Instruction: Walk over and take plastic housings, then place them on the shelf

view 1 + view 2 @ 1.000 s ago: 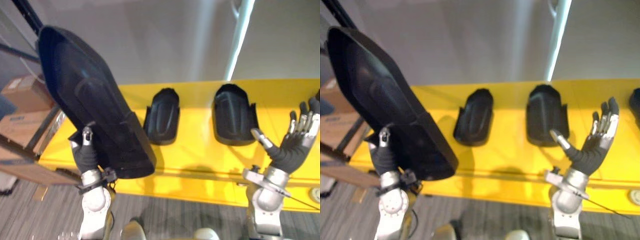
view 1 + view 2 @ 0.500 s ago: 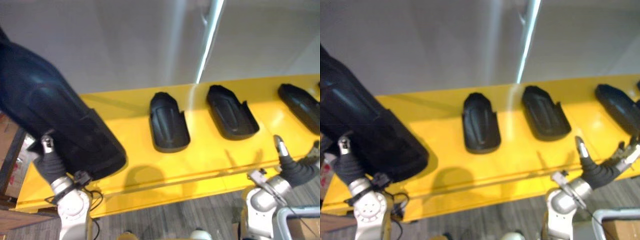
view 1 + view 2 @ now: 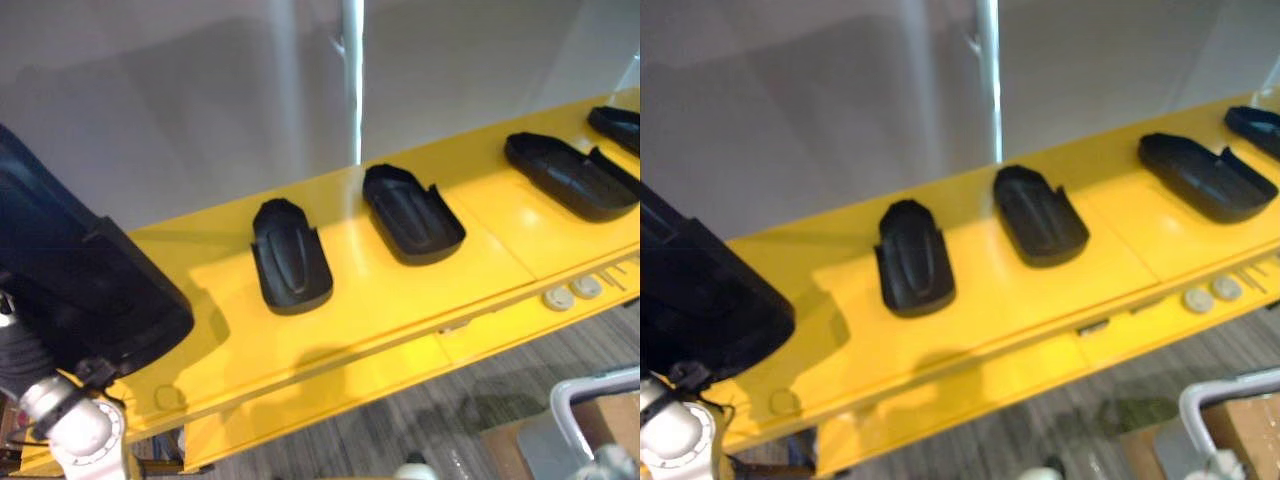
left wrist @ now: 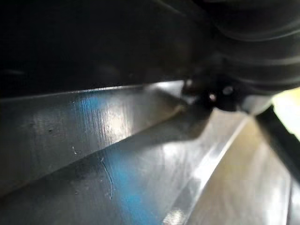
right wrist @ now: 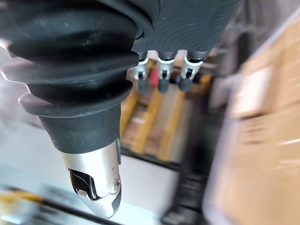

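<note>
A large black plastic housing [image 3: 75, 290] is held up at the far left over the end of the yellow shelf [image 3: 380, 300]. My left hand [image 3: 18, 358] grips it from below, and its glossy inner face [image 4: 117, 154] lies close past the hand's dark cover [image 4: 262, 42]. Two smaller black housings [image 3: 290, 265] [image 3: 412, 212] lie hollow side up in the shelf's middle. Another housing [image 3: 570, 175] lies further right, with one more [image 3: 620, 125] at the edge. My right hand [image 5: 161, 77] hangs low with its fingers straight and holds nothing.
A white pole [image 3: 352, 80] rises behind the shelf against a grey wall. Two round white knobs [image 3: 570, 293] sit on the shelf's front edge. A grey-framed cart with a cardboard box [image 3: 590, 425] stands on the carpet at lower right. Blurred boxes [image 5: 267, 93] show past the right hand.
The camera has swung, so the shelf now runs slanted and more housings show at the right. My right hand has dropped out of the eye views. The left hand still holds the large housing.
</note>
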Tool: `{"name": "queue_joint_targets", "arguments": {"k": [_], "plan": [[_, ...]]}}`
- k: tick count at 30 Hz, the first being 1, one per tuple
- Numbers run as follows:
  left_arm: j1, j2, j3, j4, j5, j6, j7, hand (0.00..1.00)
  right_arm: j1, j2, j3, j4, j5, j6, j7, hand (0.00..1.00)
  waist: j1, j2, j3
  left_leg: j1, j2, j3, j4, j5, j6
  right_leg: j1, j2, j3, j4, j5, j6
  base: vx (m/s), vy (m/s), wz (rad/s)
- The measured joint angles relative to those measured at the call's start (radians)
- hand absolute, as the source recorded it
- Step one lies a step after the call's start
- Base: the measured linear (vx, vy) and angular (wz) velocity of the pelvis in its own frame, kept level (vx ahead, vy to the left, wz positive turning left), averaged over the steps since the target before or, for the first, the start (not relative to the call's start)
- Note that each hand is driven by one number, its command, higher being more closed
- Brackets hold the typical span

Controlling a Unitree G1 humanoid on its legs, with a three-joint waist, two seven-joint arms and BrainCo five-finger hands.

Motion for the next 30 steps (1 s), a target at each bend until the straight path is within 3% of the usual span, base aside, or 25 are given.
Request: {"name": "queue_joint_targets", "arguments": {"k": [2,4,5,9,13,15,23,30], "plan": [[-0.02,0.154,0.034,0.109,0.0,0.092,-0.11,1.0,0.009,-0.002,0.013,0.103,0.056,0.004,0.095,0.0,0.004,0.005,-0.002,0.014,-0.002,0.0,-0.009,0.003,-0.002,0.012,0.0,-0.004,0.0,0.0,0.0,0.02,-0.002,-0.01],[-0.042,0.238,0.035,0.207,-0.004,0.141,-0.175,1.0,0.008,-0.007,0.017,0.148,0.074,0.031,0.155,0.0,0.009,0.011,-0.008,0.016,-0.005,0.0,-0.018,0.006,-0.003,0.012,0.0,-0.005,0.001,0.0,0.0,0.0,0.0,0.0],[-0.072,0.308,0.034,0.324,-0.005,0.173,-0.243,1.0,0.008,-0.018,0.02,0.197,0.098,0.059,0.204,0.0,0.015,0.017,-0.011,0.018,-0.008,0.001,-0.031,0.011,-0.002,0.012,0.0,-0.007,-0.001,-0.001,0.0,0.0,-0.004,0.05],[-0.162,0.46,0.024,0.67,-0.043,0.206,-0.409,1.0,-0.004,-0.101,0.058,0.384,0.136,0.14,0.327,0.0,0.026,0.022,-0.016,0.031,-0.016,-0.001,-0.059,0.023,-0.004,0.014,0.0,-0.009,-0.004,-0.003,0.002,0.0,-0.002,0.02],[-0.26,0.623,-0.04,0.926,-0.049,0.214,-0.567,1.0,-0.035,-0.117,0.069,0.506,0.173,0.151,0.428,0.0,0.029,0.009,-0.028,0.033,-0.023,-0.006,-0.069,0.031,-0.003,0.015,-0.002,-0.01,-0.004,-0.003,0.002,0.0,-0.001,0.02],[-0.296,0.669,-0.077,0.998,-0.062,0.211,-0.627,1.0,-0.038,-0.122,0.094,0.538,0.174,0.151,0.456,0.0,0.029,0.009,-0.037,0.034,-0.023,-0.007,-0.069,0.031,-0.003,0.015,-0.002,-0.01,-0.005,-0.003,0.002,0.0,0.0,0.0],[-0.415,0.689,-0.188,1.15,-0.118,0.203,-0.77,1.0,-0.081,-0.146,0.131,0.611,0.174,0.154,0.502,0.0,0.02,0.009,-0.04,0.035,-0.024,-0.006,-0.068,0.034,-0.001,0.013,-0.002,-0.009,-0.005,-0.003,0.002,-0.01,-0.004,0.0],[-0.465,0.653,-0.303,1.195,-0.119,0.205,-0.798,1.0,-0.077,-0.195,0.147,0.614,0.174,0.155,0.507,0.0,0.005,0.017,-0.036,0.036,-0.024,-0.002,-0.067,0.037,0.001,0.009,-0.003,-0.005,0.001,-0.003,0.002,0.0,-0.002,-0.01]]}}
